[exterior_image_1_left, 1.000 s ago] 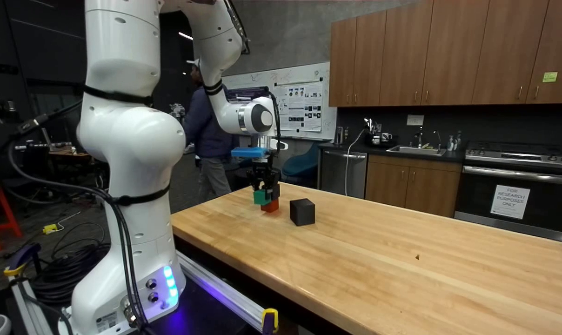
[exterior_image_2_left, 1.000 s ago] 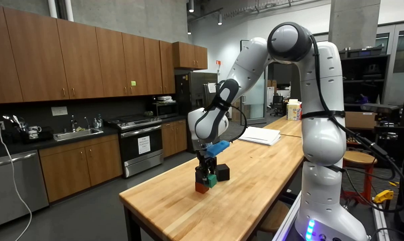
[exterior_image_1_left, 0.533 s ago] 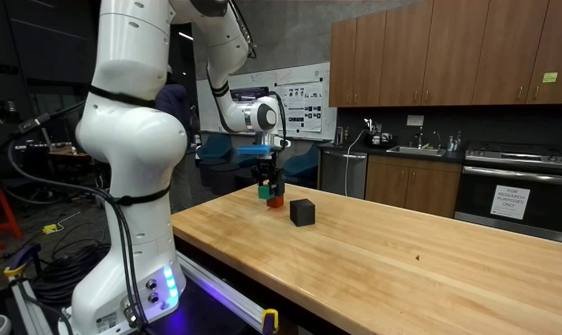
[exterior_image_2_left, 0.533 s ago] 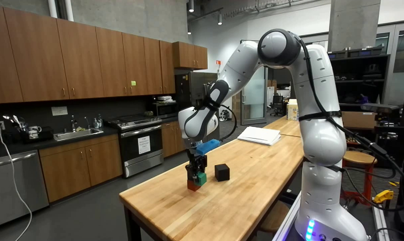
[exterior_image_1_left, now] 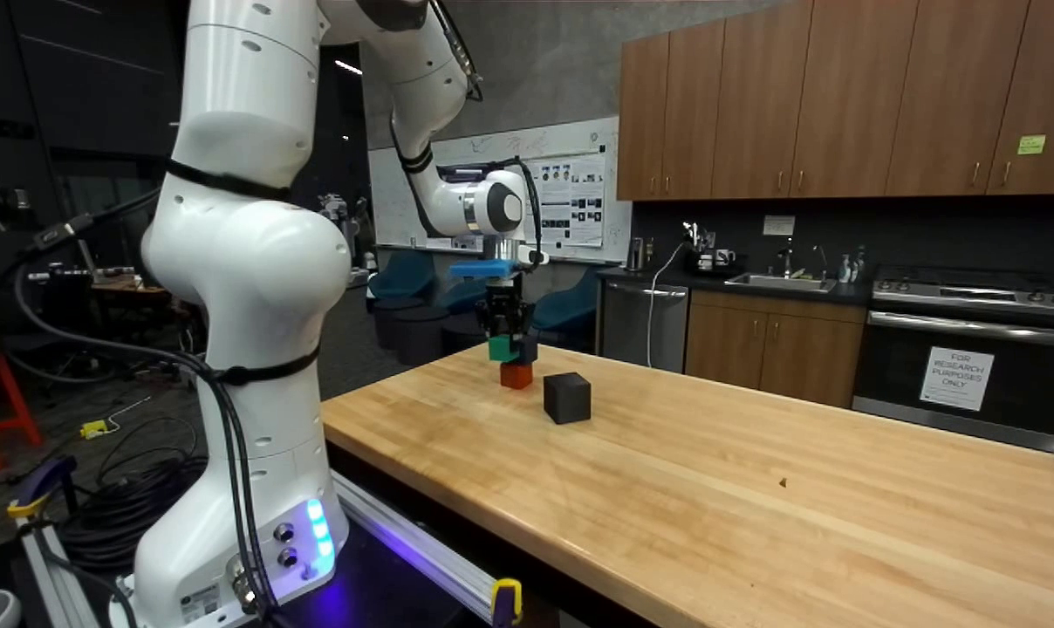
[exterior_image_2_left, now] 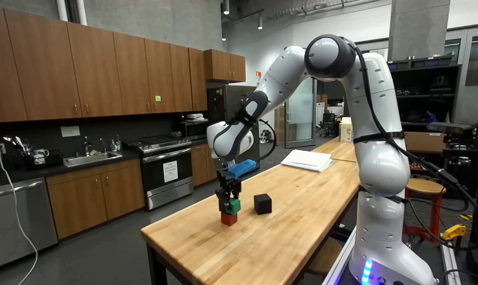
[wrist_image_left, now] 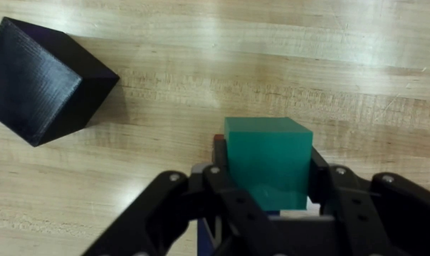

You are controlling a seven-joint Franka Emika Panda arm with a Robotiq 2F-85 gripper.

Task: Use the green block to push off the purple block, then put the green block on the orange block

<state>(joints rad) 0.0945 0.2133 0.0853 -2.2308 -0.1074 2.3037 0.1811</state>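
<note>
My gripper (wrist_image_left: 268, 161) is shut on the green block (wrist_image_left: 270, 128), with a finger on each side of it. In an exterior view, the green block (exterior_image_1_left: 500, 348) is held above the table, about level with and beside the purple block (exterior_image_1_left: 528, 351). The purple block sits on the orange block (exterior_image_1_left: 516, 376), which stands on the table; the orange block (exterior_image_2_left: 228, 219) shows in both exterior views. Whether green and purple touch, I cannot tell. In the wrist view, only a dark blue-purple strip of the purple block (wrist_image_left: 204, 240) and a sliver of the orange block (wrist_image_left: 218, 136) show.
Another, larger blackish cube (exterior_image_1_left: 567, 398) stands on the wooden table (exterior_image_1_left: 710, 488), apart from the stack. It shows at the upper left of the wrist view (wrist_image_left: 33, 81). The table's end edge lies near the stack. A white paper pile (exterior_image_2_left: 307, 160) lies farther along.
The gripper with the green block first moved away from the blackish cube, and the orange and purple blocks slid along with it. Then the green block rose a little while the orange block stayed.
</note>
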